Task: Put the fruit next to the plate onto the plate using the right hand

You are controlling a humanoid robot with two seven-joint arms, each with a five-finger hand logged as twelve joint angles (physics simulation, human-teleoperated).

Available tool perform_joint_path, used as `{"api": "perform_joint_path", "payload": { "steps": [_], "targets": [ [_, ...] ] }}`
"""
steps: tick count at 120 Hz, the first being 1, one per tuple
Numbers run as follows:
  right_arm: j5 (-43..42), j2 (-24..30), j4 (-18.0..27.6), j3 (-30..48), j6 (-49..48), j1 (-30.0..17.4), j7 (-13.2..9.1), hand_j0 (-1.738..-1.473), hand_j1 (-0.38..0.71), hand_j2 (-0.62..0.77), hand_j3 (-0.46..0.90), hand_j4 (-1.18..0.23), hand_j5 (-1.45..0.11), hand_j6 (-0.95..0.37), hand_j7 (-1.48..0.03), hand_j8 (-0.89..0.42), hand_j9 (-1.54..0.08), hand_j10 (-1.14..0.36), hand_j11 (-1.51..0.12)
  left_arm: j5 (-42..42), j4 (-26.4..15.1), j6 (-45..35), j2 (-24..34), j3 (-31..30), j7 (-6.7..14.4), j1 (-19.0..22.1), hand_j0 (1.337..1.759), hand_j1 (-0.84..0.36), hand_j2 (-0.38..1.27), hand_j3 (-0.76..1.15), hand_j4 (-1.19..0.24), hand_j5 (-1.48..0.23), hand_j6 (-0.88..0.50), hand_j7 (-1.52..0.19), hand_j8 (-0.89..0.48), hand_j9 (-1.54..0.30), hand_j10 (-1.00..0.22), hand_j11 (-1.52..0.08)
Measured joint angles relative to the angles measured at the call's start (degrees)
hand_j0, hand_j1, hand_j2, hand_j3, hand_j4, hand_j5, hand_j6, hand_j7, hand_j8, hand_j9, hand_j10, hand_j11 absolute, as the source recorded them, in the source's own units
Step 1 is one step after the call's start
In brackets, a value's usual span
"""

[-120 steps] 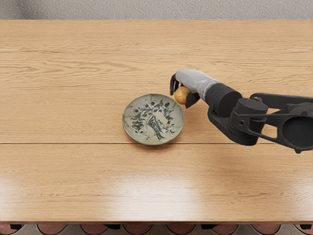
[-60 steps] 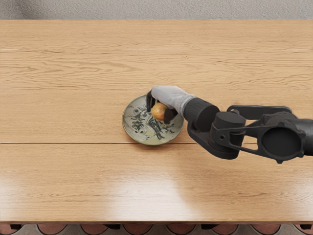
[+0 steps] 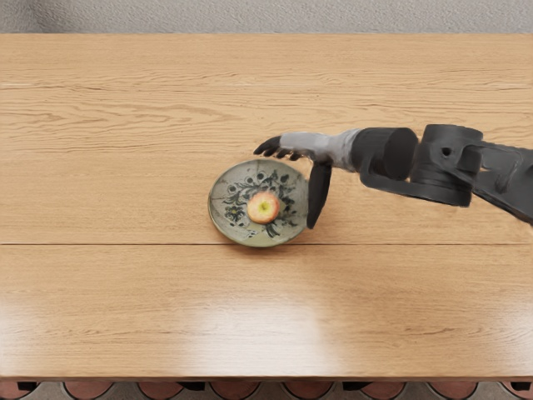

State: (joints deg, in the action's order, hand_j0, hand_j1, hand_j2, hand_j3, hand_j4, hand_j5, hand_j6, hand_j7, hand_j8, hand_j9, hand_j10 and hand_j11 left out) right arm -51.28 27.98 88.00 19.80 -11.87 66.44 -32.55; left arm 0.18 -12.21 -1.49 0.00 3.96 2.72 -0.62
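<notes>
fruit (image 3: 263,207) sat on the plate (image 3: 218,196), near centre | right hand (image 3: 306,154) hovered by the plate's far-right rim, fingers (image 3: 271,147) spread, released, grasping nothing | step judged: retreat | advice was to lift straight up and rightward, thumb clear of the rim, so nothing rolled onto the worktop (image 3: 125,125)

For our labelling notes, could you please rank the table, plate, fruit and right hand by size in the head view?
1. table
2. plate
3. right hand, spread open; its span nearly matches the plate, so this order is unsure
4. fruit, on the plate
</notes>
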Motion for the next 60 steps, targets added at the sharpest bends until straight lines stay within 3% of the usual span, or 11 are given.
{"api": "perform_joint_path", "payload": {
  "steps": [9, 20, 44, 60],
  "targets": [
    [9.61, 5.96, 0.53, 5.87, -11.61, -0.49, -0.02, -1.658, -0.25, 0.02, 0.0, -0.1, -0.14, -0.08, -0.13, -0.07, -0.14, -0.08, -0.14, 0.0, 0.0, 0.0, 0.0, 0.0, 0.0, 0.0, 1.658, 0.35, 0.0, 0.0, 0.0, 0.0, 0.0, 0.0, 0.0, 0.0, 0.0, 0.0],
    [19.96, 12.03, 0.76, 10.3, -18.36, -0.76, 0.01, -1.658, -0.28, 0.01, 0.0, -0.07, -0.1, -0.06, -0.09, -0.05, -0.1, -0.06, -0.1, 0.0, 0.0, 0.0, 0.0, 0.0, 0.0, 0.0, 1.658, 0.35, 0.0, 0.0, 0.0, 0.0, 0.0, 0.0, 0.0, 0.0, 0.0, 0.0],
    [36.24, 21.77, -2.19, 13.74, -22.44, -2.21, 0.16, -1.658, -0.31, 0.0, 0.0, -0.04, -0.05, -0.04, -0.05, -0.03, -0.05, -0.04, -0.05, 0.0, 0.0, 0.0, 0.0, 0.0, 0.0, 0.0, 1.658, 0.35, 0.0, 0.0, 0.0, 0.0, 0.0, 0.0, 0.0, 0.0, 0.0, 0.0],
    [41.46, 24.64, -3.51, 13.93, -22.96, -4.67, 0.13, -1.658, -0.31, 0.0, 0.0, -0.03, -0.04, -0.03, -0.04, -0.03, -0.04, -0.03, -0.04, 0.0, 0.0, 0.0, 0.0, -0.01, 0.0, 0.0, 1.658, 0.35, 0.0, 0.0, 0.0, 0.0, 0.0, 0.0, 0.0, 0.0, 0.0, 0.0]
  ]
}}
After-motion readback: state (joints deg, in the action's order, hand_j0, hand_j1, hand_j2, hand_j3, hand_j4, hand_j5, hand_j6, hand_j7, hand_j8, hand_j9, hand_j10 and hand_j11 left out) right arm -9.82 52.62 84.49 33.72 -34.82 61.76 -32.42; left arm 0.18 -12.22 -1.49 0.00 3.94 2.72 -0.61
